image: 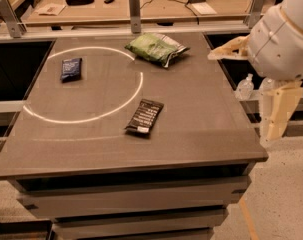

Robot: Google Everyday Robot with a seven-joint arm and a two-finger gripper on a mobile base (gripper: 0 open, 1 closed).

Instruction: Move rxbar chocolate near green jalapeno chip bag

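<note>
Hovering at the frame's right edge, off the table (206,129): gripper (238,99), jaws spread wide, gripping nothing. Lying flat at centre frame, by the white ring's (66,118) lower-right arc: rxbar chocolate (144,116). Resting well apart, upper centre: green jalapeno chip bag (156,48).

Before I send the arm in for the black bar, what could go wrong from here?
1. The gripper hangs beyond the grey table's right edge, far from the flat, long black rxbar chocolate; a low sweep in might knock it instead of grasping it.
2. The small dark blue packet at the left is also dark and flat, easy to pick by mistake.
3. The puffy foil green jalapeno chip bag lies near the back edge; a hard nudge might shift it.
</note>
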